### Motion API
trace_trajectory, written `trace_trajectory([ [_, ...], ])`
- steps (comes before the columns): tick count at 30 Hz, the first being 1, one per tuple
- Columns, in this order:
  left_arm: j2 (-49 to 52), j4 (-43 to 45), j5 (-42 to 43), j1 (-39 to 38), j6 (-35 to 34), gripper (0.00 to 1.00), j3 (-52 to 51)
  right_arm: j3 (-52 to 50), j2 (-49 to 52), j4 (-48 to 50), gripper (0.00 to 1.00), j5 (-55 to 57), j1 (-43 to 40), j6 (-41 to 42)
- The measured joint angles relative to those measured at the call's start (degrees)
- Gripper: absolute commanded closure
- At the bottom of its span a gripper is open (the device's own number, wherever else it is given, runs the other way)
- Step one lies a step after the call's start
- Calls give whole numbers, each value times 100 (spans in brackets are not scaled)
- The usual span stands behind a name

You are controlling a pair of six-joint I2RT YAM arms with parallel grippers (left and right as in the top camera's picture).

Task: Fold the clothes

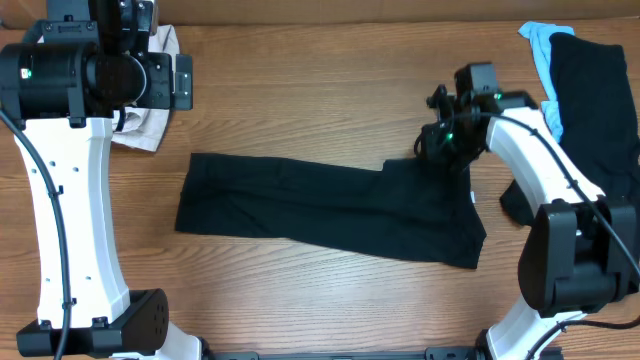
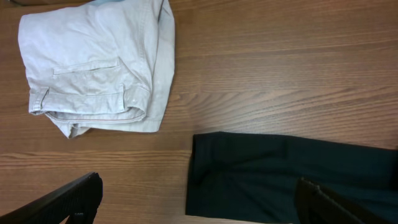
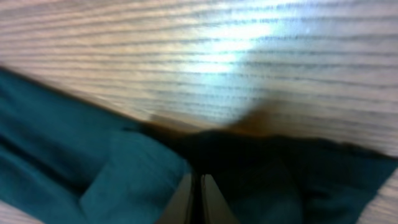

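- Overhead: the black garment (image 1: 330, 210) lies lengthwise left to right. The right gripper (image 1: 447, 140) sits at its far right corner and is the nearer one.
- Left wrist: the left gripper (image 2: 198, 186), fingers wide and empty, hovers beyond the garment's left end, near the beige trousers (image 2: 93, 65).
- Right wrist: the fingers (image 3: 185, 199) are pressed together, pinching the garment's edge.

Trousers (image 1: 143, 130) back left; garment (image 1: 330, 208) centre; pile (image 1: 596, 105) back right

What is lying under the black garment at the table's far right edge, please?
A light-blue piece pokes out beneath the black garment; the rest of it is covered.
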Motion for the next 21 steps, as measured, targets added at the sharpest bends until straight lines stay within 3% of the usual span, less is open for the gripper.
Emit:
trace_trajectory([
  [4, 0, 44, 2, 0, 0, 0, 0, 785, 11, -282, 96, 9, 2, -9],
  [13, 0, 616, 2, 0, 0, 0, 0, 1991, 11, 149, 96, 310, 0, -7],
  [21, 0, 466, 0, 0, 2, 0, 0, 2253, 11, -1755, 96, 382, 2, 149],
])
